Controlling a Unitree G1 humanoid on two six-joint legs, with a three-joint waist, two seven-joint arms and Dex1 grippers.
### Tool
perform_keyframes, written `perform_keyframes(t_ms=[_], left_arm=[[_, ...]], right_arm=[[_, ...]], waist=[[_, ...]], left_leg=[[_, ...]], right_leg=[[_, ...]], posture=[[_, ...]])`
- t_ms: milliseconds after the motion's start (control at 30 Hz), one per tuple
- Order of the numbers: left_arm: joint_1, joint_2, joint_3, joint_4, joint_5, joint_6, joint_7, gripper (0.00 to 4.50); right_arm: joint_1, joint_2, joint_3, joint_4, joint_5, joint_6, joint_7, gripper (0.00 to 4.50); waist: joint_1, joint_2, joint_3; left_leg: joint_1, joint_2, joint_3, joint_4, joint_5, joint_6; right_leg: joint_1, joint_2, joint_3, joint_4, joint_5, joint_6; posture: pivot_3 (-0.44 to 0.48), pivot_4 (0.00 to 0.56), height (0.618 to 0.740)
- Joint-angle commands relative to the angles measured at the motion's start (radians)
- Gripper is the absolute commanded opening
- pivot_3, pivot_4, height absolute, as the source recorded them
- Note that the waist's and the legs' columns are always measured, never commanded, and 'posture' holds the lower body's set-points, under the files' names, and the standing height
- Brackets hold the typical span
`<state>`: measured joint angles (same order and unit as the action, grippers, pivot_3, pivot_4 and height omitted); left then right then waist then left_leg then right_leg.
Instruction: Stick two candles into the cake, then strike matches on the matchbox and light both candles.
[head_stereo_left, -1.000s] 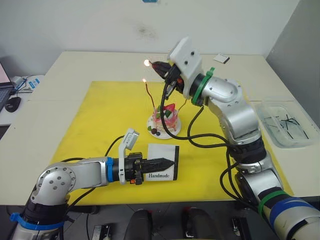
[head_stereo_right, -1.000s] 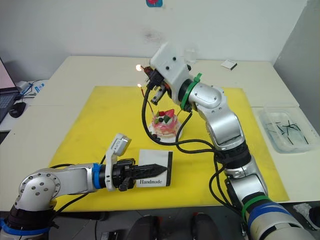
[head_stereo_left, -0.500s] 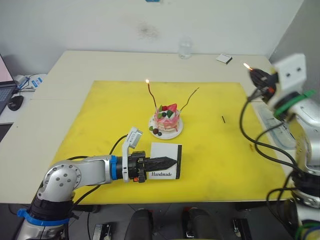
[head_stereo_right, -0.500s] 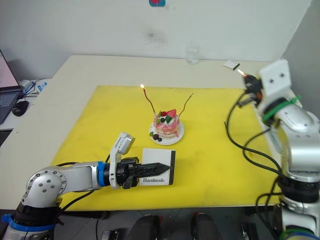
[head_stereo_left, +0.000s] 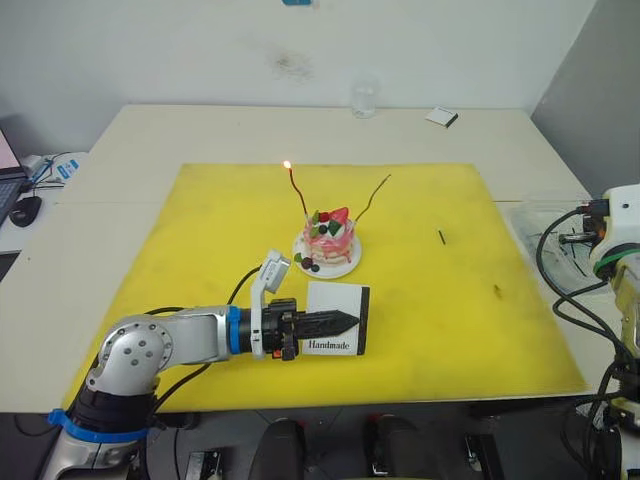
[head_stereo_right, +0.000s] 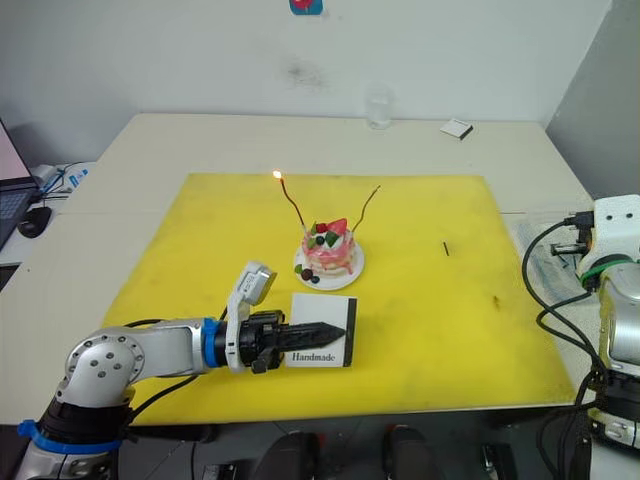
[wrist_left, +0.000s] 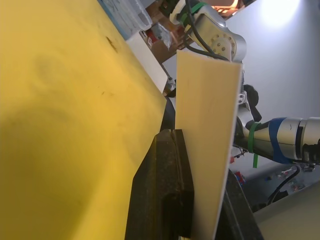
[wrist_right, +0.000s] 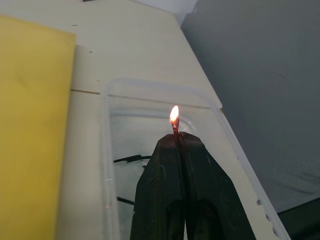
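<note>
Right gripper pinched tight on a burning match, flame at its tip, over the clear plastic tray off the mat's right edge. Left gripper clamped on the matchbox, held up above the yellow mat just in front of the cake. Dark red candle in the cake is lit; olive-gold candle unlit. One loose match lies on the mat, right of the cake.

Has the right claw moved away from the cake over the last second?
Yes. The right claw, shut on a burning match, went from just above the cake out to the robot's right, and is now over the clear tray beside the yellow mat.
</note>
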<state>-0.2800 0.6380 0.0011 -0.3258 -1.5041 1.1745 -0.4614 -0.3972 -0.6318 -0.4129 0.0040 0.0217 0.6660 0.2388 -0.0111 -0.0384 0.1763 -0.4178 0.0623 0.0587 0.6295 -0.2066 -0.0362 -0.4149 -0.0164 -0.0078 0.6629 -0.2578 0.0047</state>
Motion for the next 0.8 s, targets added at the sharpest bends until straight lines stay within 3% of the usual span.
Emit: perform_keyframes(t_ms=[33, 200, 233, 333, 667, 800], left_arm=[[0.008, -0.004, 0.01, -0.034, -0.008, -0.002, -0.003, 0.0], [0.019, -0.003, 0.014, -0.044, -0.013, -0.005, 0.003, 0.0], [0.02, -0.004, 0.014, -0.044, -0.012, -0.005, 0.004, 0.0], [0.019, -0.005, 0.015, -0.047, -0.018, -0.006, 0.01, 0.0], [0.022, -0.011, 0.014, -0.06, -0.038, -0.01, 0.035, 0.0], [0.023, -0.015, 0.013, -0.061, -0.036, -0.011, 0.04, 0.0]], right_arm=[[-0.02, -0.01, -0.039, 0.043, -0.009, -0.072, -0.061, 0.01], [-0.043, -0.006, -0.042, 0.114, 0.01, -0.115, -0.11, 0.01], [-0.046, -0.003, -0.043, 0.126, 0.015, -0.129, -0.116, 0.2], [-0.049, 0.004, -0.038, 0.139, 0.026, -0.16, -0.127, 0.89], [-0.035, 0.023, 0.006, 0.025, 0.061, -0.208, -0.109, 4.41], [-0.04, 0.12, 0.127, -0.069, 0.202, -0.223, 0.091, 4.46]], waist=[[0.001, 0.0, 0.0], [0.0, 0.0, 0.0], [0.0, 0.0, 0.0], [0.0, 0.0, 0.0], [0.001, 0.0, 0.0], [-0.014, 0.001, 0.0]], left_leg=[[0.0, 0.0, 0.0, 0.0, 0.0, 0.0], [0.0, 0.0, 0.0, 0.0, 0.0, 0.0], [0.0, 0.0, 0.0, 0.0, 0.0, 0.0], [0.0, 0.0, 0.0, 0.0, 0.0, 0.0], [0.0, 0.0, 0.0, 0.0, 0.0, 0.0], [0.001, 0.001, -0.001, 0.0, 0.0, 0.0]], right_leg=[[0.0, 0.0, 0.0, 0.0, 0.0, 0.0], [0.0, 0.0, 0.0, 0.001, 0.0, 0.0], [0.0, 0.0, 0.0, 0.001, 0.0, 0.0], [0.0, 0.0, 0.0, 0.001, 0.0, 0.0], [0.0, 0.0, 0.0, 0.001, 0.0, 0.0], [0.001, 0.001, 0.0, 0.001, 0.0, 0.0]], posture=[[0.0, 0.15, 0.74], [0.0, 0.15, 0.74], [0.0, 0.15, 0.74], [0.0, 0.15, 0.74], [0.0, 0.15, 0.74], [0.0, 0.15, 0.74]])
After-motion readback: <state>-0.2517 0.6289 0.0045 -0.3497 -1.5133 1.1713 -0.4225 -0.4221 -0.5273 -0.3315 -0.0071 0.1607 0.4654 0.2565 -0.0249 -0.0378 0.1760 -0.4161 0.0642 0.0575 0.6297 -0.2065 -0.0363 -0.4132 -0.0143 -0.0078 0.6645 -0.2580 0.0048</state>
